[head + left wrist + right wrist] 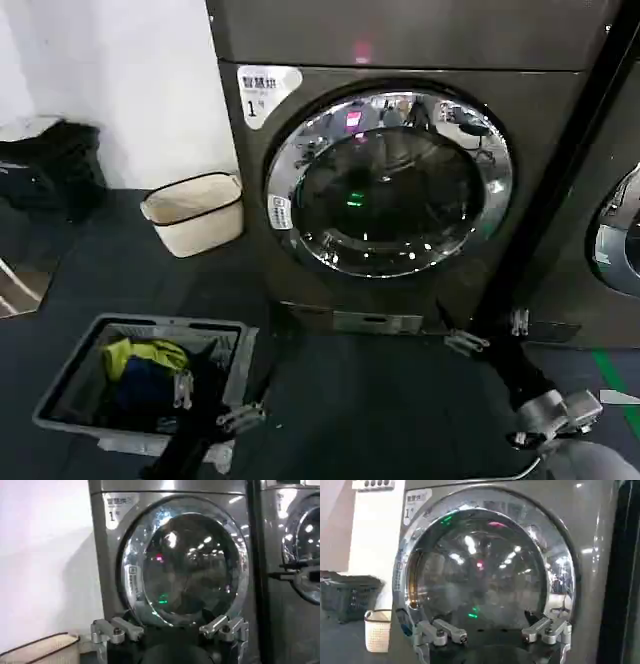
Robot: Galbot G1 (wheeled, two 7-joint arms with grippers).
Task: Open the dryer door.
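Head view: round chrome-ringed dryer door [389,185], dark glass, shut.

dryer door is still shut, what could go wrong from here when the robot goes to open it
The dryer door has a smooth chrome ring with no handle in sight, so open fingers may slip off. The right gripper is up in front of the door, and might snag there. The laundry basket sits under the left gripper.

To your upper left, white wall [130,90]; below it, dark floor [370,410], cream basket [195,212], grey laundry crate [140,385].
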